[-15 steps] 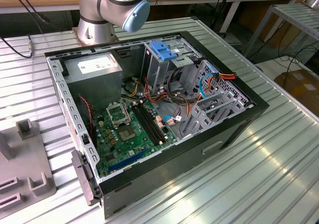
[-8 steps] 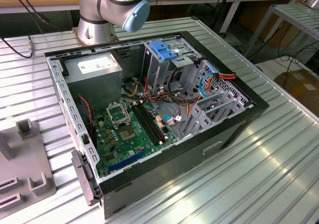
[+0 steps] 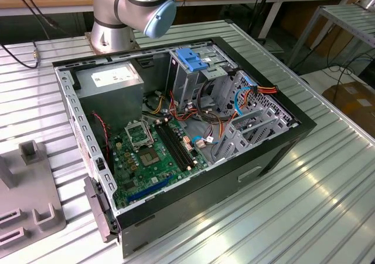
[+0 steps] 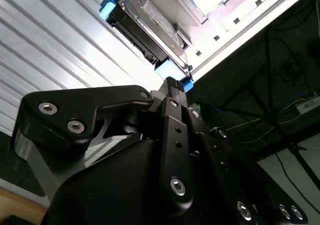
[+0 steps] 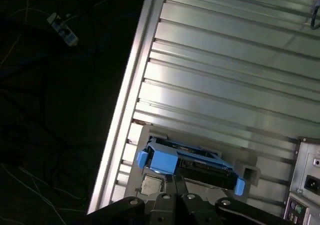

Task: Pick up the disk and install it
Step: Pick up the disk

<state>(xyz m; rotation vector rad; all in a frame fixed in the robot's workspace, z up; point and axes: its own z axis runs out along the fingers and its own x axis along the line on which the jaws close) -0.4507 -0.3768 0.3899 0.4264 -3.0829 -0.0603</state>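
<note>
The exterior view was taken from high up and at a slant. It looked down into the open computer case (image 3: 193,214) on the ribbed metal table (image 3: 304,199), with the arm's base (image 3: 111,29) at the far side. The whole case was taken in from a middle distance.

The first wrist view was aimed steeply down past the gripper (image 5: 175,180) at the table's edge, with the disk (image 5: 187,160) seen close by. The second wrist view was set low behind the gripper, looking along it at the same disk from very near.

The disk and table were shared by both wrist views. The table and a corner of the case were shared by the exterior and first wrist views.
</note>
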